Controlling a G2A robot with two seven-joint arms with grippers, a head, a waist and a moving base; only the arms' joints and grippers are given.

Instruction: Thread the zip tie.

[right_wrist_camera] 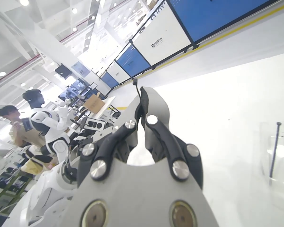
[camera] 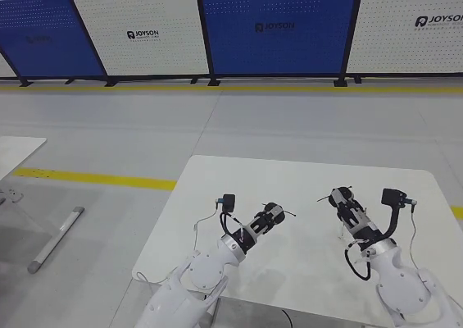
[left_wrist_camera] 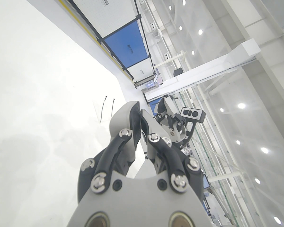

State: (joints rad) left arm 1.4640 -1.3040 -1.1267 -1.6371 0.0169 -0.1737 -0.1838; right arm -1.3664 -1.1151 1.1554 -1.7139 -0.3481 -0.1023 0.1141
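Threading looks not yet done: the right gripper [right_wrist_camera: 142,93] pinches a thin black plastic zip tie [right_wrist_camera: 135,83], head poking past its fingertips; the left gripper [left_wrist_camera: 139,110], clenched, hangs apart over the white table [camera: 297,176].

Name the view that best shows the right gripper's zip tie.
Right wrist view: the zip tie runs between the right gripper's shut fingers, head poking past the tips. Top view gives a thin sliver; left wrist view, too small to tell.
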